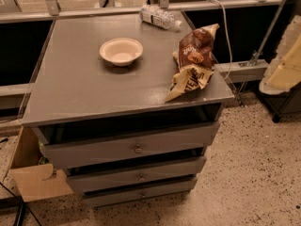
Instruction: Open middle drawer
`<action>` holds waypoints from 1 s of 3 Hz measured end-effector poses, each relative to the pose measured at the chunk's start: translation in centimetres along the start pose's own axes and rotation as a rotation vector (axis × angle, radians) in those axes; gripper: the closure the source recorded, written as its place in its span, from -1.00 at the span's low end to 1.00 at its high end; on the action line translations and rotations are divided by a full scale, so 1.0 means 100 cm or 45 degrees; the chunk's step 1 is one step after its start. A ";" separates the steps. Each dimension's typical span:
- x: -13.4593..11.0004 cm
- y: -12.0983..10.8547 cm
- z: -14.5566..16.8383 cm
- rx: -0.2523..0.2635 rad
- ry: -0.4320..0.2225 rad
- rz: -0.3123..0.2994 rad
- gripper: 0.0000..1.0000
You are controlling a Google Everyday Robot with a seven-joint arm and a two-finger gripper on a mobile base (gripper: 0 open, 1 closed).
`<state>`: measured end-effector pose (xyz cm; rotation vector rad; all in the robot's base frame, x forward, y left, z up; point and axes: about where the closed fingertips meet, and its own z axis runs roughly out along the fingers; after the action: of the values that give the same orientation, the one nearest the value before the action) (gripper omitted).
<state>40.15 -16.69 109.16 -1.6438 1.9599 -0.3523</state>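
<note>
The grey cabinet [84,93] has three drawer fronts, stacked and stepped back toward the floor. The middle drawer [103,178] is the mid-sized grey front, with one small round metal knob [140,177]. It sits between the tall top drawer [94,149] and the narrow bottom drawer [160,190]. My gripper [287,65] is a pale yellow and white blurred shape at the right edge. It hangs off to the right of the cabinet, above drawer level, and touches nothing.
On the cabinet top lie a white bowl [121,51], a brown snack bag [193,60] near the right front corner, and a plastic bottle [160,17] at the back. A cardboard box [33,178] stands at the cabinet's left. Speckled floor [254,173] lies to the right.
</note>
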 end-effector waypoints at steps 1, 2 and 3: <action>0.000 0.000 0.000 0.000 0.000 0.000 -1.00; 0.000 0.000 0.000 0.000 0.000 0.000 -1.00; 0.000 0.000 0.000 0.000 0.000 0.000 -0.64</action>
<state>40.15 -16.69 109.16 -1.6438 1.9599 -0.3523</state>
